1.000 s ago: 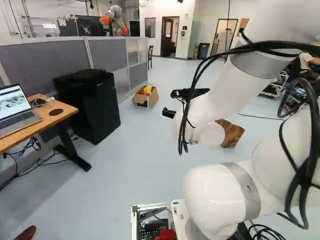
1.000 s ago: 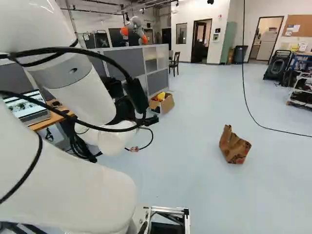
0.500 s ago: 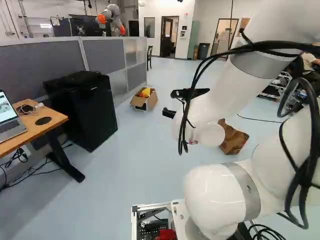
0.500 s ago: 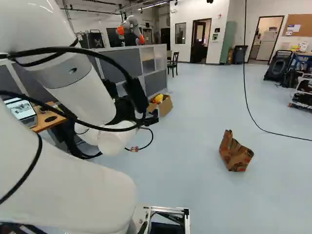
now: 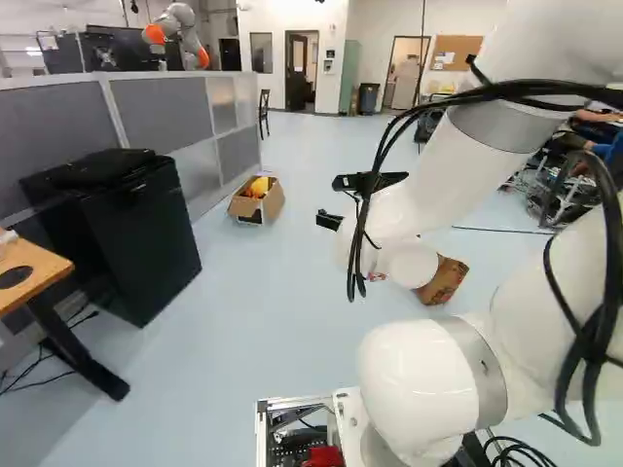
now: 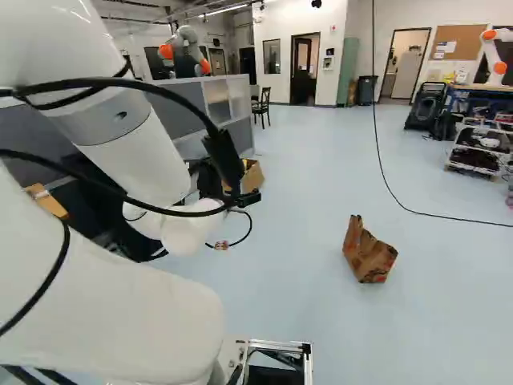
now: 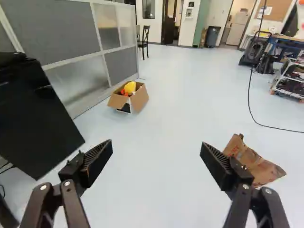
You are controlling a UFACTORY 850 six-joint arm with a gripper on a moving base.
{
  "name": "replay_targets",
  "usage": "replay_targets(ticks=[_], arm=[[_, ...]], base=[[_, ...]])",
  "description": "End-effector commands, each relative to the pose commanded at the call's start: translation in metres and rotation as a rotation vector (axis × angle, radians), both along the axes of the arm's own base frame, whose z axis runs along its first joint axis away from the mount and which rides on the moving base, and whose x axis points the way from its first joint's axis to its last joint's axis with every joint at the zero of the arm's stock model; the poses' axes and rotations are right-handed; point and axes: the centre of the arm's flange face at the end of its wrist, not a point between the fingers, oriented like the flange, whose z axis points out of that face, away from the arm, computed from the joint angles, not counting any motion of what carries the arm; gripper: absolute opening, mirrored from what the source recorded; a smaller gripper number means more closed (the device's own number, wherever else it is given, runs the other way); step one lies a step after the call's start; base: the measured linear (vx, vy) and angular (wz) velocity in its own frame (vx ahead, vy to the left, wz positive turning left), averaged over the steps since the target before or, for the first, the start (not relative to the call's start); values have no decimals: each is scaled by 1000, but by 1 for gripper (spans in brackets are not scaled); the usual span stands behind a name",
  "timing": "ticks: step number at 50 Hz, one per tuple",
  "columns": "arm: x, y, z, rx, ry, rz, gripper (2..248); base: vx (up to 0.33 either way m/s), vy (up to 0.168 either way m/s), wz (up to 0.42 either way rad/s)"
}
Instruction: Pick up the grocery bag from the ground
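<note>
From my feeds, the gripper (image 5: 334, 201) stands wide open, holding nothing. The brown grocery bag (image 6: 369, 257) rests on the floor (image 6: 437, 329), nearer me and right of the cardboard box (image 7: 140, 99); the black cabinet (image 5: 146, 238) is left of that box.

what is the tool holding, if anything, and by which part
Nothing is held: the tool stands open, and the grocery bag rests on the floor.

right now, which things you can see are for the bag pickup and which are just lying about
For the job:
- grocery bag, on the floor
- my gripper, open

Just lying about:
- cardboard box with yellow and orange things inside
- black cabinet
- chair
- desk
- hanging cable
</note>
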Motion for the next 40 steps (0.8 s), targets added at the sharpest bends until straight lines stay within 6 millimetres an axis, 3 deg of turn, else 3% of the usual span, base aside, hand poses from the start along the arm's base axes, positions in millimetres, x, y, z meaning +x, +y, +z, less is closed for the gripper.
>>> replay_targets(ticks=[40], arm=[[0, 0, 0, 0, 0, 0, 247]], base=[[162, -97, -317]])
